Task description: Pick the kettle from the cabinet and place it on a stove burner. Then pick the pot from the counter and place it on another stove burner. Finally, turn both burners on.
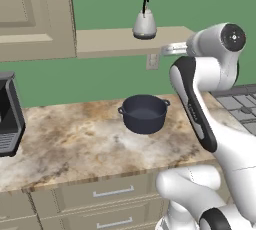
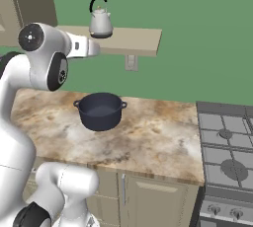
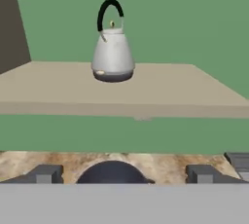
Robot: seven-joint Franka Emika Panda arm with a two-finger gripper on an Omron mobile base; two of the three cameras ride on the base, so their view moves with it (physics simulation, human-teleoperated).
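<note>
Kettle (image 3: 113, 55) upright mid-shelf (image 3: 194, 89), back from edge; claw (image 3: 121, 174) released, apart.

One kettle, one pot, one robot arm in a rendered kitchen.

A single silver-grey kettle (image 1: 144, 25) with one black arched handle stands on the one open shelf board (image 1: 110, 40) of the cabinet (image 1: 35, 16). One dark pot (image 1: 144, 113), showing two loop side handles, sits on the one marbled counter (image 1: 75, 144). Two drawer fronts (image 1: 112, 190), each with one metal handle, show below it in the left base view. The range (image 2: 225, 152) shows two round burner caps in the right base view. One wall outlet (image 2: 131, 62) hangs under the shelf. Two dark fingertips (image 3: 46, 173) rise in the hand view.
</note>
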